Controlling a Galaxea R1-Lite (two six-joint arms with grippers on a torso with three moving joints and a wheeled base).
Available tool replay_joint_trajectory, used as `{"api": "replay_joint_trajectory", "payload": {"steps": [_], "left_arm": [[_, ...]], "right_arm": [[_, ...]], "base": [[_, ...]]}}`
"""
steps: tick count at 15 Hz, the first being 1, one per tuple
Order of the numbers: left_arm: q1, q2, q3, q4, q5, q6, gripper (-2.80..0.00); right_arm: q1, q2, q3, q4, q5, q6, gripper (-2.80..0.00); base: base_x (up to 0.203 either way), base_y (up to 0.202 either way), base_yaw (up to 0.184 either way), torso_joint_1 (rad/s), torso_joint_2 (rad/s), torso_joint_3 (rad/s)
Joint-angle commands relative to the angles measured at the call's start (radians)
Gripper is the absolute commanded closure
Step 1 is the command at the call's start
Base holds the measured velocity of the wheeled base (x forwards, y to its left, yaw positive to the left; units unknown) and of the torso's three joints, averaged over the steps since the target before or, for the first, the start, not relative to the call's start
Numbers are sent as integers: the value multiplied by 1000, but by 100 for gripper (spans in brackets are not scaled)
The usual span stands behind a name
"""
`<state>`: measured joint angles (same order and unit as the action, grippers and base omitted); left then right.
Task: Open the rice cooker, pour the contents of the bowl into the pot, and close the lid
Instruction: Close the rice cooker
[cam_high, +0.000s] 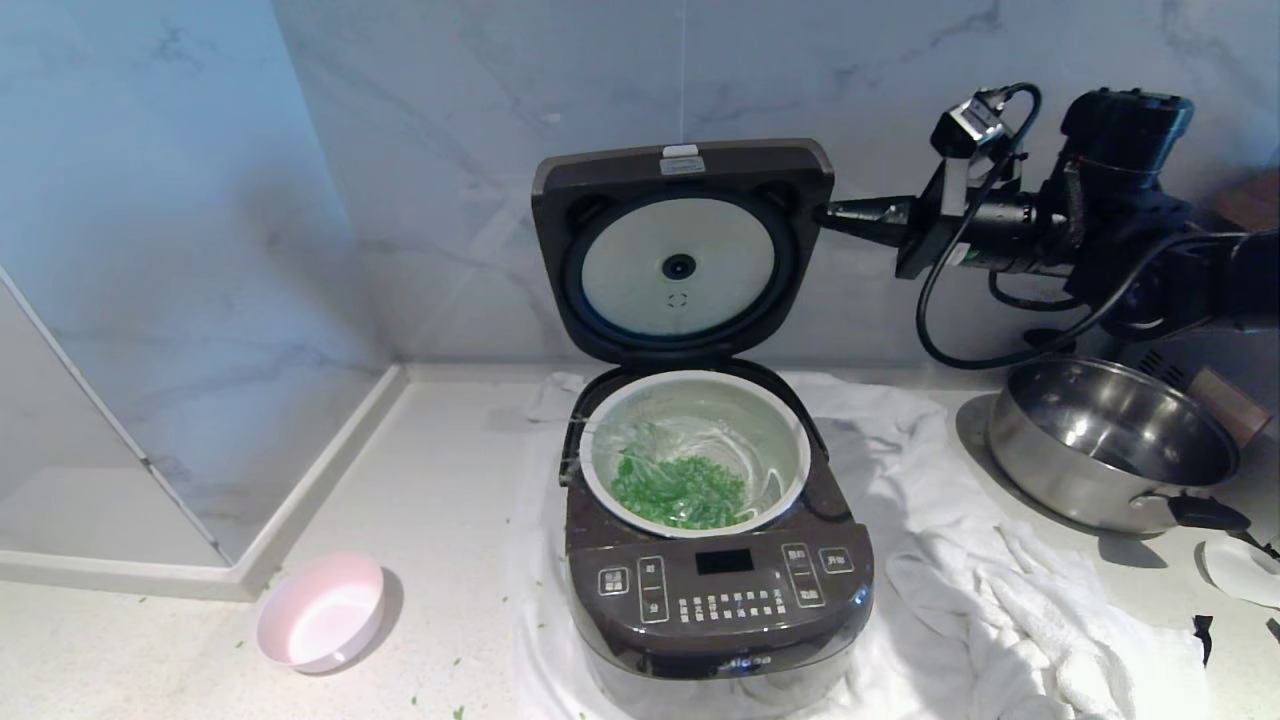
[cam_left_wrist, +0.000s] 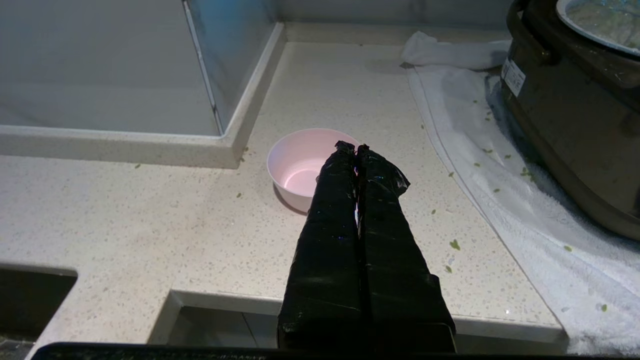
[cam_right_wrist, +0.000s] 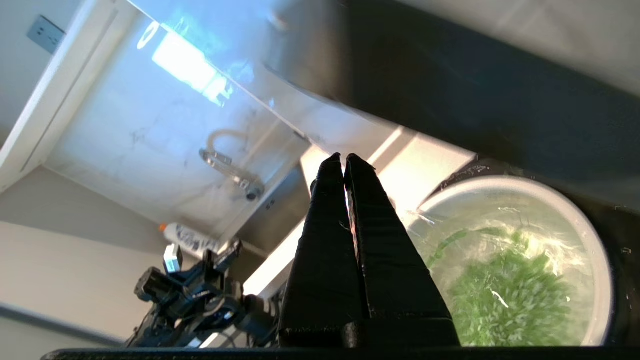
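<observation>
while the lid (cam_high: 680, 250) stands upright on its hinge, its pale disc facing forward, the right gripper (cam_high: 828, 212) reaches in level from the right with its tips at the lid's upper right edge — fingers pressed together, nothing between them. whether the tips actually touch the lid cannot be told. the rice cooker (cam_high: 715, 590) sits on a white towel (cam_high: 1010, 600) on the counter (cam_high: 440, 480), and the pot (cam_high: 695, 388) inside it holds the contents (cam_high: 680, 490), a heap of bright green bits toward the front. the bowl (cam_high: 322, 612) rests upright on the bare counter well to the cooker's front left, and looks empty. the left gripper (cam_left_wrist: 355, 148) hangs above the near side of the bowl, fingers closed tight and holding nothing. a steel pot (cam_high: 1110, 445) stands at the right, beyond the towel. stray green flecks dot the counter and towel.
</observation>
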<state>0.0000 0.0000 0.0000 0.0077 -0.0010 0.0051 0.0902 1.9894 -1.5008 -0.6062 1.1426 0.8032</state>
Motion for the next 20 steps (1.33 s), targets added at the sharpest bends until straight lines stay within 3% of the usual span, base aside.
{"api": "replay_joint_trajectory", "payload": {"steps": [1,4,9,16,19,20], "left_arm": [[0,0,2,0,0,1,0],[0,0,2,0,1,1,0],[0,0,2,0,1,-1,0],[0,0,2,2,1,-1,0],[0,0,2,2,1,-1,0],[0,0,2,2,1,-1,0]], "right_arm": [[-3,-87,25,-12,5,6,0],[-12,-53,-100,-16,-4,23,0],[-35,180,-465,-25,-24,182,0],[-26,321,-490,-194,17,225,0],[-25,330,-479,-198,148,226,0],[-20,329,-470,-204,158,226,0]], "base": [[0,0,0,0,0,0],[0,0,0,0,0,0],[0,0,0,0,0,0],[0,0,0,0,0,0],[0,0,0,0,0,0],[0,0,0,0,0,0]]}}
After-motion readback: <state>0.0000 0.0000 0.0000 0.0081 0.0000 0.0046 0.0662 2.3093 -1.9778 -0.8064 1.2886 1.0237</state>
